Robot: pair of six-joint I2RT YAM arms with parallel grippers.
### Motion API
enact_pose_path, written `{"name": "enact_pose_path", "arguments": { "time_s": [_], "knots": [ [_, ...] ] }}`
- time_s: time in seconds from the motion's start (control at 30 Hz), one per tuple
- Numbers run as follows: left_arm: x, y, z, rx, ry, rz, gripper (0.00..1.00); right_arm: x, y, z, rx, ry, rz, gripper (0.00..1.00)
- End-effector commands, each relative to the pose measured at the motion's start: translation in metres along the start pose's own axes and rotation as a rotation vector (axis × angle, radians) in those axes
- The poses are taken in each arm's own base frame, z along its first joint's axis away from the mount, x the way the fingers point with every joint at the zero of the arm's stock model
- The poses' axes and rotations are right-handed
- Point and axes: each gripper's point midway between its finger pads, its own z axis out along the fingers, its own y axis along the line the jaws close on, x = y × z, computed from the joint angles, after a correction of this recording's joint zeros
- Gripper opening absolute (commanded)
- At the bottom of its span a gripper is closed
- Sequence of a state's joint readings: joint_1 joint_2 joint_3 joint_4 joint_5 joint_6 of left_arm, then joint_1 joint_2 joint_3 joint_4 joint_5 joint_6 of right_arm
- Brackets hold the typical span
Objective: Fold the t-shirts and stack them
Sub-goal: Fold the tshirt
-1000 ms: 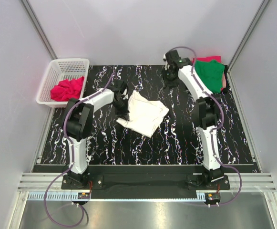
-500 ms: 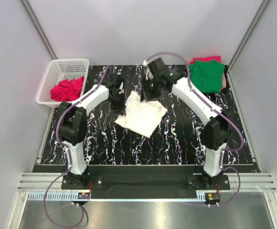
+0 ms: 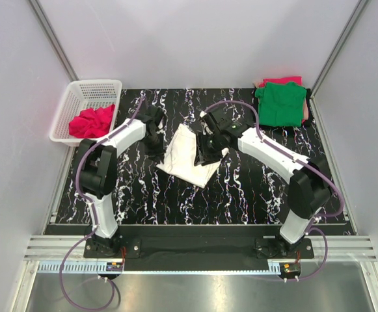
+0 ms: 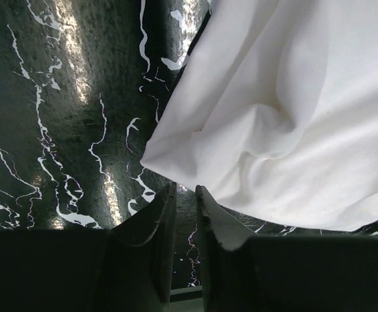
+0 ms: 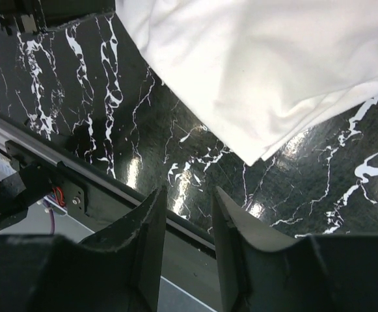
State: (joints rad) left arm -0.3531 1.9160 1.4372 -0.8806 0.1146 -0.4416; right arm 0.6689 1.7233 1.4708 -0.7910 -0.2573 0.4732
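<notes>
1 white t-shirt (image 3: 183,159), partly folded, is lying at the middle of the table (image 3: 254,188), between the 2 arms. The left end effector (image 4: 183,190) is being held just beside its left edge, fingers almost together with nothing between them; the right end effector (image 5: 187,194) is being held over its right side, fingers slightly apart and empty. The cloth is being judged light, limp and quick to sag, so a doubled edge or corner is being favoured for gripping. A folded green t-shirt (image 3: 280,104) is sitting far right.
</notes>
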Motion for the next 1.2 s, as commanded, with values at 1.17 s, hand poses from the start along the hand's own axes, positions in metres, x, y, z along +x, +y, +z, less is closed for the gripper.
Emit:
{"name": "enact_pose_path", "arguments": {
  "time_s": [1.17],
  "knots": [
    [-0.089, -0.097, 0.053, 0.289, 0.011, 0.177, 0.24, 0.007, -0.019, 0.105, 0.014, 0.126, 0.079, 0.38]
  ]
}}
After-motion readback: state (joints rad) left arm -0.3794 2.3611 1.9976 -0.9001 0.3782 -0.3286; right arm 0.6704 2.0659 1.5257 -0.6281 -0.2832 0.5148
